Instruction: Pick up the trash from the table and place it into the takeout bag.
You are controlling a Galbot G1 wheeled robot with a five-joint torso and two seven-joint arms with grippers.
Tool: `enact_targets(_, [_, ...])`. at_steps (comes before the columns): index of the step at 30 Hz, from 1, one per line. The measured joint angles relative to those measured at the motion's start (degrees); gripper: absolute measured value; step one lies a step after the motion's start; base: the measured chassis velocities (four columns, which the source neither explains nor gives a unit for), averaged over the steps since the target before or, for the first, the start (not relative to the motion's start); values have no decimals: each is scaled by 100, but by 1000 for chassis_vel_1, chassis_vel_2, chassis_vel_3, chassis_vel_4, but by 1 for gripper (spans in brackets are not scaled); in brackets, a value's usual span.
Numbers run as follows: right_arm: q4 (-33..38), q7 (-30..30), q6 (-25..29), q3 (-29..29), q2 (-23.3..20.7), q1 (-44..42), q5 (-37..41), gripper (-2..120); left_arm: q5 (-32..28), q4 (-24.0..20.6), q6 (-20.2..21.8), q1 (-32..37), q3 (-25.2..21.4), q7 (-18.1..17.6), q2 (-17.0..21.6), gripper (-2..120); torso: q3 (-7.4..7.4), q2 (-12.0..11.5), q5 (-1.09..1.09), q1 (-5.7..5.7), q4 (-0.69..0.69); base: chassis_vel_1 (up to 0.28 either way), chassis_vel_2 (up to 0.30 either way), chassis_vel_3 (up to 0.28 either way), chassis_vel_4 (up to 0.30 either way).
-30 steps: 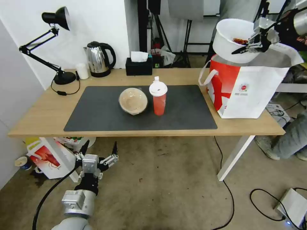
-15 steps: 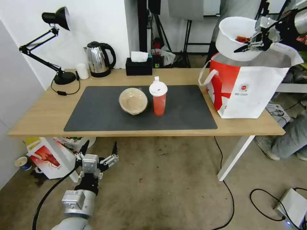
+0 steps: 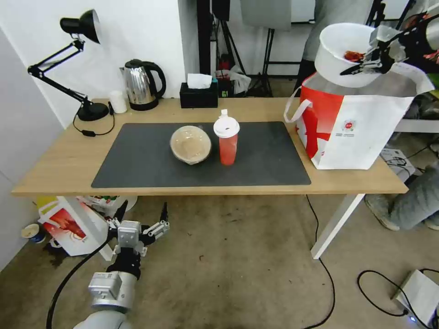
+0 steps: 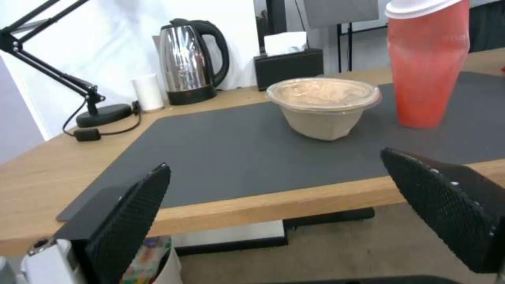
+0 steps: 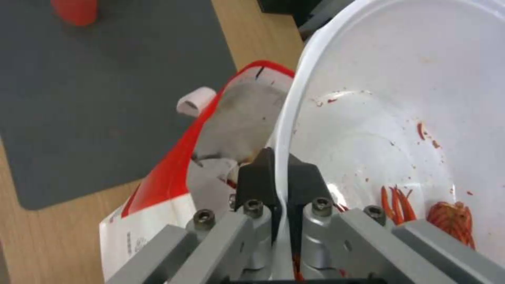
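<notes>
Nearest to me, my left pincer [image 3: 141,214] hangs below the worktop [image 3: 55,169] edge over the floor, its two black fingers [image 4: 129,221] spread wide and gripping nothing. From its wrist camera I look between those fingers across the dark grey mat [image 4: 221,146] to the beige bowl [image 4: 323,106], covered with a clear film, and the red drink cup [image 4: 429,67] just beside it, both standing well apart from the pincer; the steel kettle [image 4: 189,65], the black tissue box [image 4: 287,67] and the lamp base [image 4: 102,114] stand behind them near the wall. The head camera places bowl [image 3: 190,144] and cup [image 3: 227,139] side by side at mid-mat. Farther off, my right pincer [image 3: 366,67] is clenched on the rim of the large white bowl [image 3: 343,52], holding it tilted in the air over the open mouth of the takeout bag [image 3: 354,123], which stands on the worktop's far right end. The right wrist camera adds what the head camera cannot resolve: the thin rim pinched between two dark pads [image 5: 258,177], red crayfish scraps [image 5: 447,221] lying inside the bowl [image 5: 400,102], and the bag's silver lining [image 5: 236,118] directly beneath
</notes>
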Motion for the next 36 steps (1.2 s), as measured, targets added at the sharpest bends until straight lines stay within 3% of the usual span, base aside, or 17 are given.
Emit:
enact_targets(18, [-35, -19, -5, -53, 173, -35, -163, 0, 0, 0, 0, 0, 0, 0, 0, 100, 0, 0, 0, 0, 0, 0, 0, 0, 0])
enact_targets(36, [-111, 214, 13, 29, 38, -216, -172, 0, 0, 0, 0, 0, 0, 0, 0, 100, 0, 0, -1, 0, 1, 0, 0, 0, 0])
